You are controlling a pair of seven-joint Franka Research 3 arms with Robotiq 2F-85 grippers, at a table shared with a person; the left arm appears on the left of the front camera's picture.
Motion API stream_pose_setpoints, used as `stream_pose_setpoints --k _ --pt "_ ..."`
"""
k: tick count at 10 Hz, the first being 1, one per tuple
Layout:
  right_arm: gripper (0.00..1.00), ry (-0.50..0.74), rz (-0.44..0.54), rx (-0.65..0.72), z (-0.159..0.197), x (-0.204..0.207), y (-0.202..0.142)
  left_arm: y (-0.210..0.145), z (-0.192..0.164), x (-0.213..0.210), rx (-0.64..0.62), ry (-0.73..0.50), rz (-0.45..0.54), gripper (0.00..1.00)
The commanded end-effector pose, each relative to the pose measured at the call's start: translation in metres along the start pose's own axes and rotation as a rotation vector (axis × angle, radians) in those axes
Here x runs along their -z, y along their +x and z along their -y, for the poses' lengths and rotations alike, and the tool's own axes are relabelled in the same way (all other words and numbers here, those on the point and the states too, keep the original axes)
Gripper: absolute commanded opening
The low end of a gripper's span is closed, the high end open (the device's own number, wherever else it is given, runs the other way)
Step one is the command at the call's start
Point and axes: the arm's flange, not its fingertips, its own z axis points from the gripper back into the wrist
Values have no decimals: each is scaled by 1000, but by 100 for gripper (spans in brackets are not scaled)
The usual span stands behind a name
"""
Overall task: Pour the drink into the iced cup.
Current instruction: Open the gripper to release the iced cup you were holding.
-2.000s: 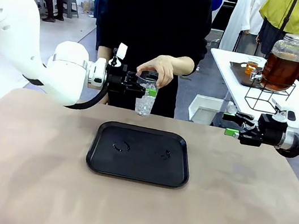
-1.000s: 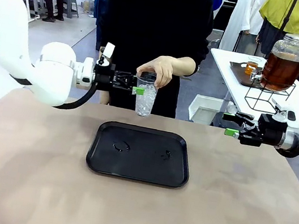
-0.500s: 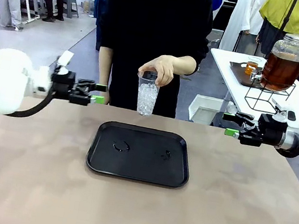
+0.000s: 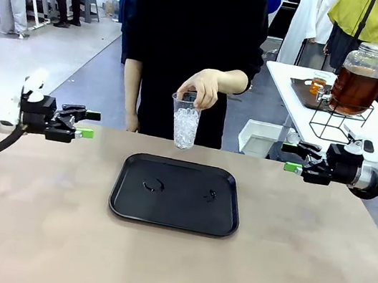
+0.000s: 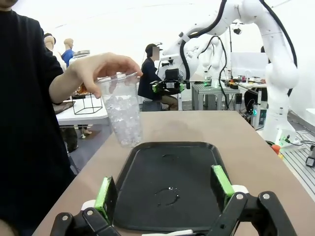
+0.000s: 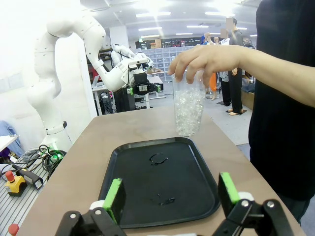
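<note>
Iced cup [image 4: 186,121] in person's hand [image 4: 201,87] | front: drink jar [image 4: 360,79] | both tools wide open, empty

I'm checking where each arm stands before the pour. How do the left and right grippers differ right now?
The left gripper hangs over the table's left edge, level with the black plastic tray; the right gripper sits at the far right corner, near the side table with the amber drink jar. Both are open, empty and point inward toward the person's clear iced cup.

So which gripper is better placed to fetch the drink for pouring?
Probably the right gripper: it is open and nearest the jar of brown drink. The left gripper is on the opposite side.
</note>
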Motion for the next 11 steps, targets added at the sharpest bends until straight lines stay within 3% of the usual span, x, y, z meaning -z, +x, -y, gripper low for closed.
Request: stream_pose_setpoints --k 1,2,11 --pt "100 -3 -3 -4 1 0 3 11 3 -1 -32 -55 -38 100" --pt "100 -3 -3 -4 1 0 3 0 0 0 0 0 0 100" --pt "100 -3 -3 -4 1 0 3 0 0 0 0 0 0 100"
